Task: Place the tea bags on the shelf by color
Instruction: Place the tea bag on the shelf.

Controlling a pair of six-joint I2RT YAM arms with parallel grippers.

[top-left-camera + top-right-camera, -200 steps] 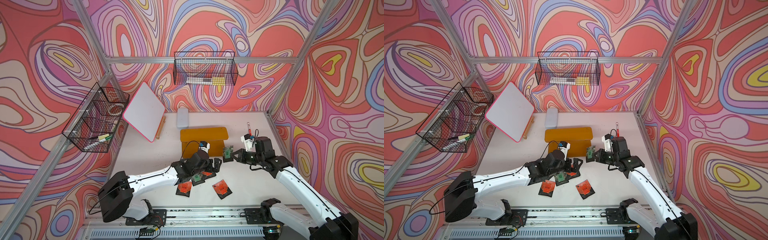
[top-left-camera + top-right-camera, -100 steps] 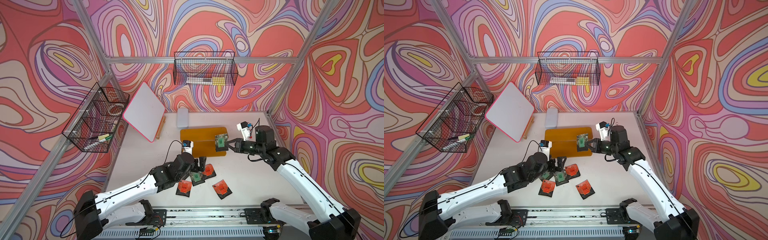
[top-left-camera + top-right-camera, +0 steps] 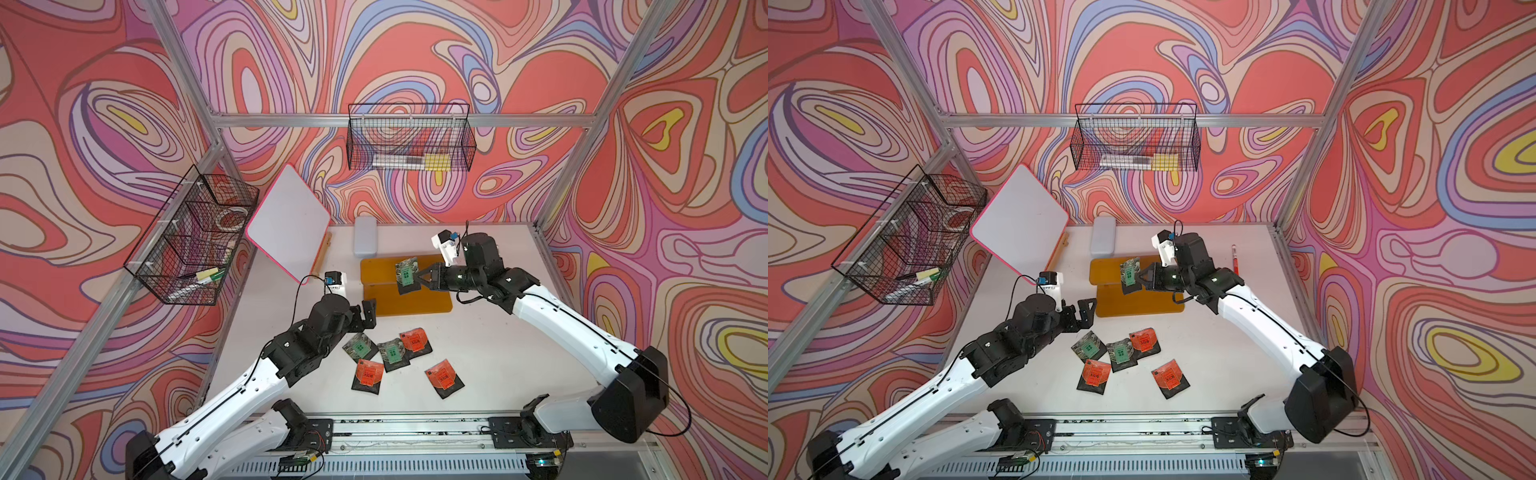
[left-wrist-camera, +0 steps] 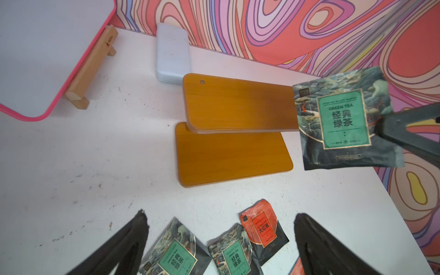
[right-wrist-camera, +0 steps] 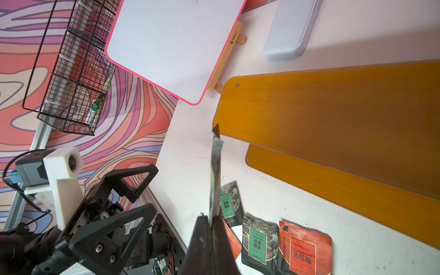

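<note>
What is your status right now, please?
Right gripper shut on green bag, over the shelf. Left gripper open, empty, by five bags on the table. Nothing in the way.

A robot lab test cell: aluminium frame point(image 3: 291, 120), swirl-printed walls point(image 3: 83, 124), 2 arms point(image 3: 232, 402) point(image 3: 557, 322) on a rail point(image 3: 415, 424).

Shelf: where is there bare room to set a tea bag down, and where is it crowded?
Both boards are bare, lower board and upper board alike, though the right gripper holds a green tea bag above them. The table strip between lower board and loose tea bags is free. Those five lie crowded, some overlapping.
</note>
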